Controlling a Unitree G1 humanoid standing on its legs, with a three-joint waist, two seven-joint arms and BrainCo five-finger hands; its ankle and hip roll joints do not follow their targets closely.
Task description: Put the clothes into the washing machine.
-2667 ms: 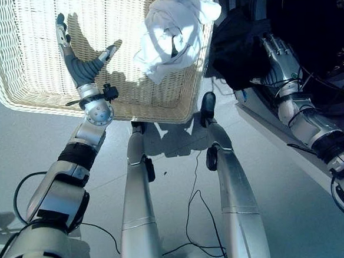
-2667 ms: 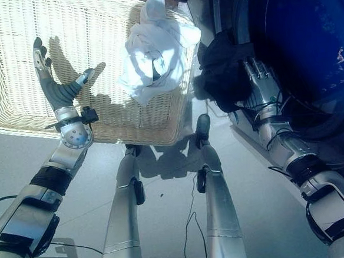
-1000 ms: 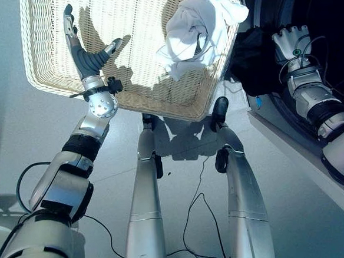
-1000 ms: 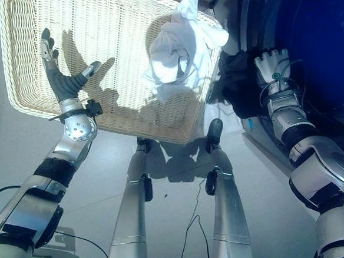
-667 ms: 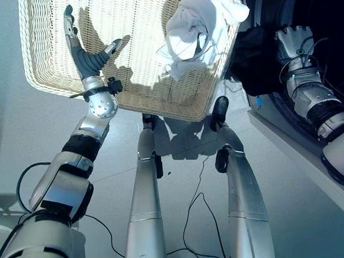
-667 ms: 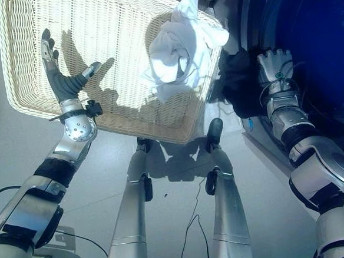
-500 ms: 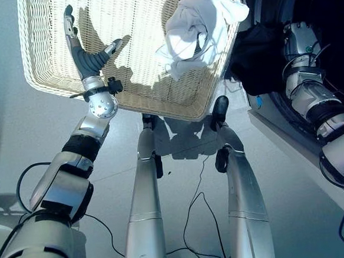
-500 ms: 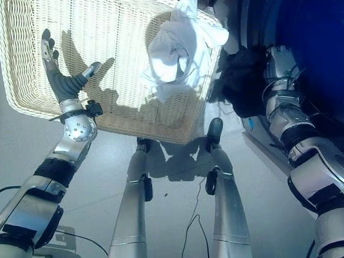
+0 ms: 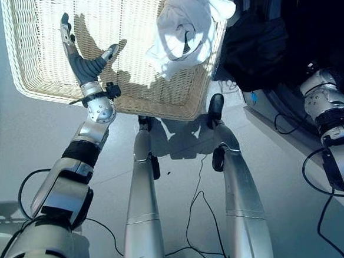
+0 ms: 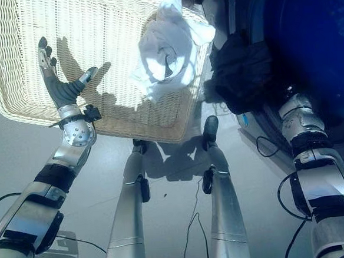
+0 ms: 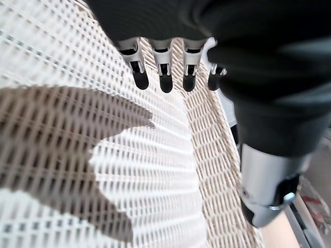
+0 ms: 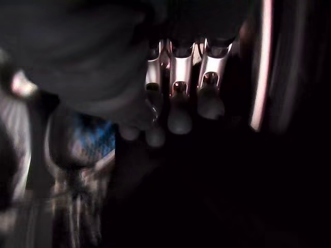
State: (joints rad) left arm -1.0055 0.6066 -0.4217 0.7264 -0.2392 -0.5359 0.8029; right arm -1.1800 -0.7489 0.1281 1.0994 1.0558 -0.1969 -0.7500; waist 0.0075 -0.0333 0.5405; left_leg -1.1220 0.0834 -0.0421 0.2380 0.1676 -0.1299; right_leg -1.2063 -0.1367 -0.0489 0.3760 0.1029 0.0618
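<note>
A crumpled white garment (image 9: 187, 28) lies in the right corner of the wicker basket (image 9: 159, 113). A black garment (image 9: 254, 43) hangs over the lower rim of the washing machine's round opening (image 10: 307, 37), bunched beside the basket. My left hand (image 9: 80, 60) hovers open over the basket's bare weave (image 11: 77, 77), fingers spread, well left of the white garment. My right arm reaches past the black garment into the dark drum. There the right hand (image 12: 178, 106) shows with closed fingers and nothing seen in them.
The basket stands on the pale floor directly before me, its right corner close to the machine's front. The machine's front panel (image 9: 278, 127) runs along the right side. Bare floor lies left of the basket.
My right hand has left the black garment and gone deeper into the drum, its hand now out of the eye views. The garment stays at the rim. The camera shifted slightly.
</note>
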